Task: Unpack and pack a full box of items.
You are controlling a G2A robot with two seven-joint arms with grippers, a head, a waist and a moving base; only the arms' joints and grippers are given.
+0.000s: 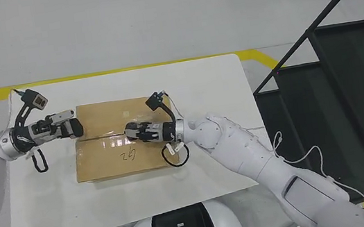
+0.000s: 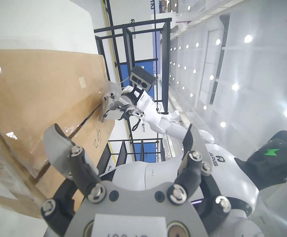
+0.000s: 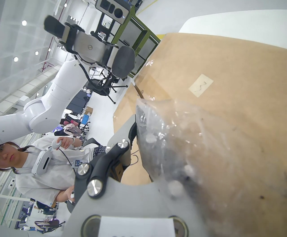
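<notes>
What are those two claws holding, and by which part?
The right gripper seems to pinch the loose end of the clear tape lifted off the cardboard box. The left gripper is open, holding nothing.

Top view looks down on the table [image 1: 48, 209]; each wrist view, close behind its fingers [image 2: 57, 140], faces along the box [image 1: 119, 161] all three share, the right through clear tape [image 3: 179, 134].
</notes>
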